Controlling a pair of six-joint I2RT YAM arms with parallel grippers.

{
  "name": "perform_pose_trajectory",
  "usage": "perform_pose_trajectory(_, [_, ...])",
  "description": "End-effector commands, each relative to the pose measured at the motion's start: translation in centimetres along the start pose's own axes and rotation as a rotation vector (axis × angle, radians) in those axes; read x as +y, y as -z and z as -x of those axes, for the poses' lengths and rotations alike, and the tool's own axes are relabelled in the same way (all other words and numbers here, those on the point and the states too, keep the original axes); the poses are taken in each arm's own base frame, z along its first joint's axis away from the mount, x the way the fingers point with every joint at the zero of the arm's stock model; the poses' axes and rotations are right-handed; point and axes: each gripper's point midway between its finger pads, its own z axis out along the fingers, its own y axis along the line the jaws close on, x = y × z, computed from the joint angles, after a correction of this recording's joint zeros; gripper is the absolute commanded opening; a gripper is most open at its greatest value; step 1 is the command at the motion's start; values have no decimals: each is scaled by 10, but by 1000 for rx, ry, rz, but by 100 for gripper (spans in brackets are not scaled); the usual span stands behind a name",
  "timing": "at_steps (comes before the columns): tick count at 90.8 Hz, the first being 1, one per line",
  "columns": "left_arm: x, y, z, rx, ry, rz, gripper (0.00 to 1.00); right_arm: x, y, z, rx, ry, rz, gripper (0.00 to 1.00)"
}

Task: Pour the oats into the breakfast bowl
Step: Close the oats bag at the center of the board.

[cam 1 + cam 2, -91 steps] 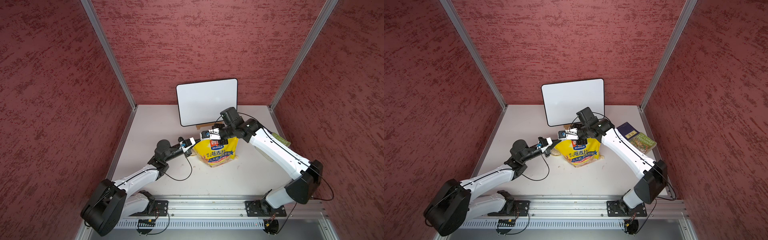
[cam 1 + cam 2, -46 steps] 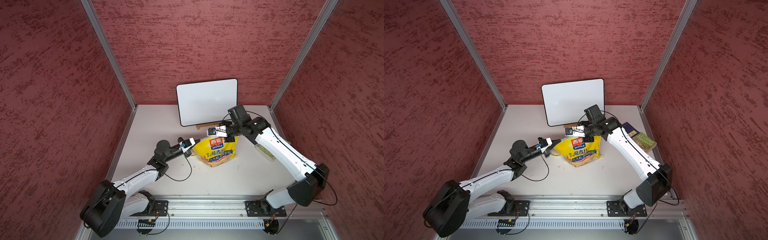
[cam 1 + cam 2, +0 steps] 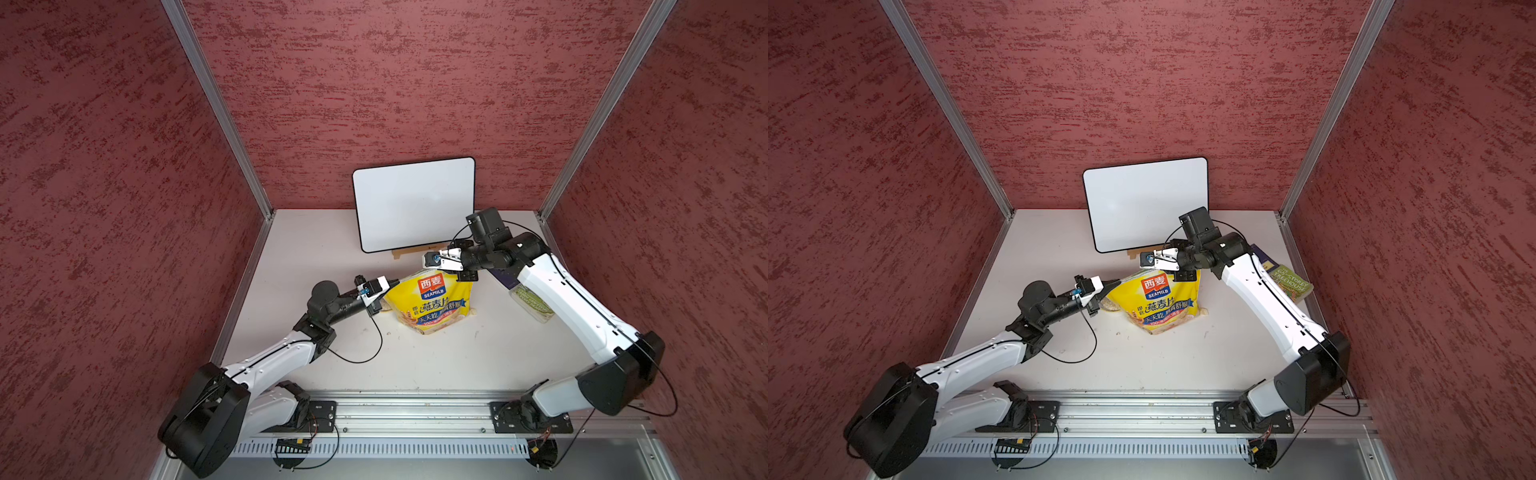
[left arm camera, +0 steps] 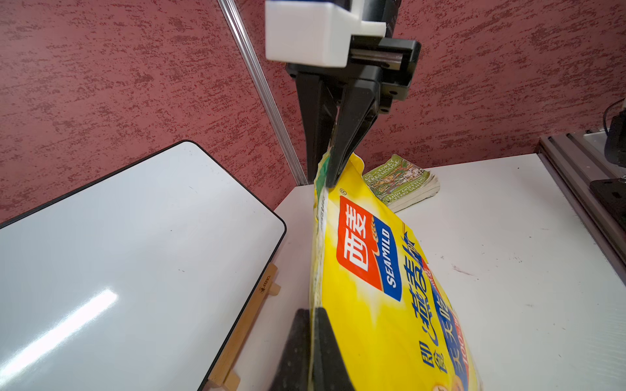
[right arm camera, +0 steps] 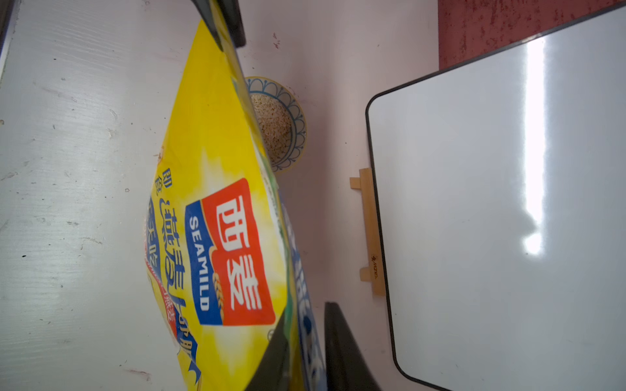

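The left end effector (image 4: 312,316) is pressed together on one top corner of the pouch (image 3: 432,303), the edge caught between its black fingers. The right end effector (image 4: 329,177) pinches the opposite top corner, its fingers nearly together with the green strip between them. The top edge is stretched between the two, and the lower end reaches down to the bench (image 3: 457,361).

The pouch is bright yellow, with a red and blue "SEAMILD" badge, blue Chinese lettering below it, and a green and white strip along the top.

Below that stretched edge, nearer the left end effector than the right, sits the bowl (image 5: 299,115). It is small, round and white with a blue scalloped rim. Pale beige oats (image 5: 274,125) fill its middle. The pouch covers about half of it in the right wrist view, and in both top views only a sliver shows beside the left end effector.

Beyond the bowl, a blank whiteboard (image 3: 413,203) leans on a wooden stand (image 5: 371,233). Past the right end effector, a green illustrated book (image 3: 1289,283) lies flat near the bench edge, partly hidden by the right arm. A few specks dot the bench near the pouch's foot.

Counted: one pouch, one bowl, one whiteboard, one green book, two end effectors.
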Motion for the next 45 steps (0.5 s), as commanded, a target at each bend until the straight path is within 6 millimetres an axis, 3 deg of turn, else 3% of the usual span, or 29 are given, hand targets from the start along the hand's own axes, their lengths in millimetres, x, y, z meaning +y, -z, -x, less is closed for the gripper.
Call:
perform_pose_trajectory(1, [4, 4, 15, -46, -28, 18, 0, -8, 14, -11, 49, 2, -56, 18])
perform_pose_trajectory(6, [4, 5, 15, -45, -27, 17, 0, -9, 14, -13, 56, 3, -59, 18])
perform_pose_trajectory(12, [4, 5, 15, -45, -29, 17, 0, -9, 15, -13, 52, 2, -59, 0])
perform_pose_trajectory(34, [7, 8, 16, -48, -30, 30, 0, -12, 25, -17, 61, -15, -81, 0])
perform_pose_trajectory(41, [7, 8, 17, -47, -31, 31, 0, -15, 28, -21, 64, -17, -101, 18])
perform_pose_trajectory(45, [7, 9, 17, -46, -31, 30, 0, -17, 29, -23, 71, -19, -106, 24])
